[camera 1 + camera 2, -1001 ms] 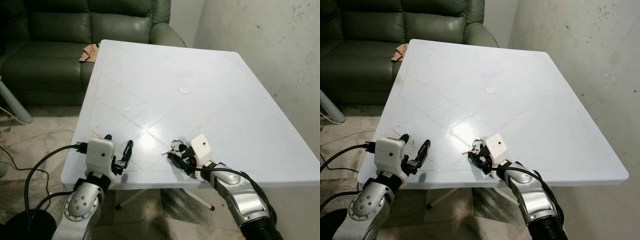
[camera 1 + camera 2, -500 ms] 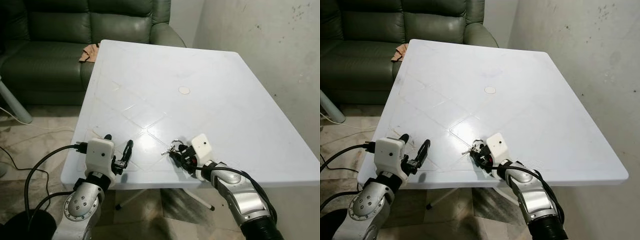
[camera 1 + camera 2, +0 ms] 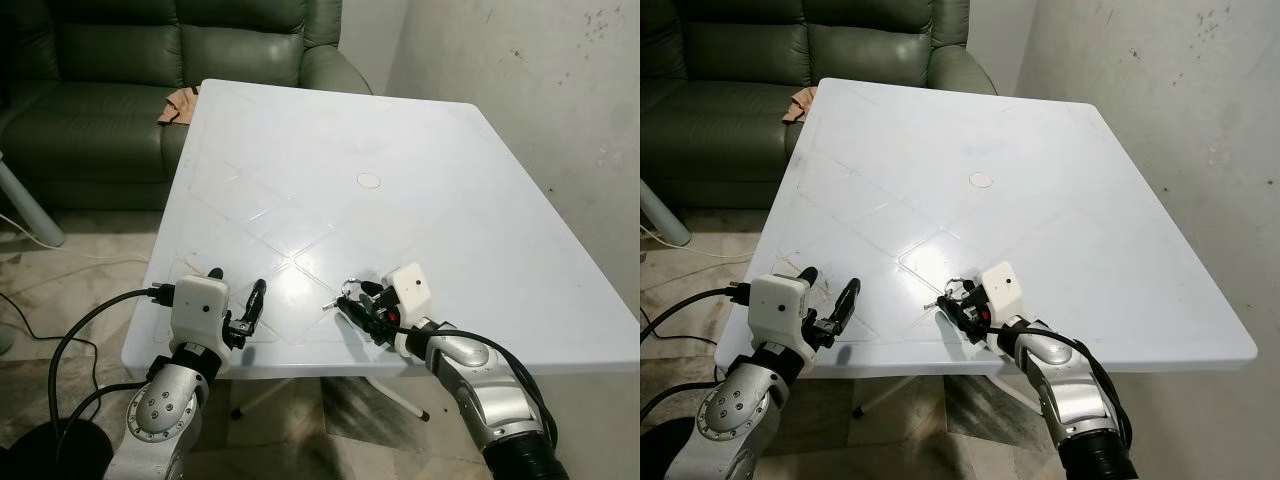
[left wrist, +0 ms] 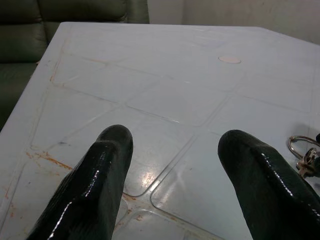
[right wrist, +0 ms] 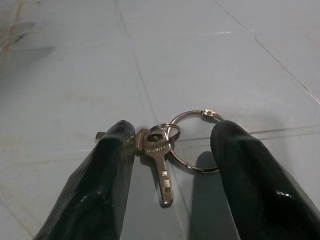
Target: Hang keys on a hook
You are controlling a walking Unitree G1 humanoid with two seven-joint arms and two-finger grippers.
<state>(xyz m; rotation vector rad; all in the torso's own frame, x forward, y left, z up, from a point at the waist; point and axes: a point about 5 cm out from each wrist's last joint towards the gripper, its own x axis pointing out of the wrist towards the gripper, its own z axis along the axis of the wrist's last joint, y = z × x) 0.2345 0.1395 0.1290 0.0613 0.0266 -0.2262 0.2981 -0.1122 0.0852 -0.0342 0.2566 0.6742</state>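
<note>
Now my right gripper (image 5: 165,165) stands open around the keys (image 5: 160,150) lying on the tabletop (image 3: 400,130) near its front edge, so I should close slowly on the ring (image 5: 192,140).

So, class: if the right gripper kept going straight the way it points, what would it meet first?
The keys. The right gripper is open, its fingers straddling the ring on the table, so they lie right in its path; past them, probably just tabletop.
</note>
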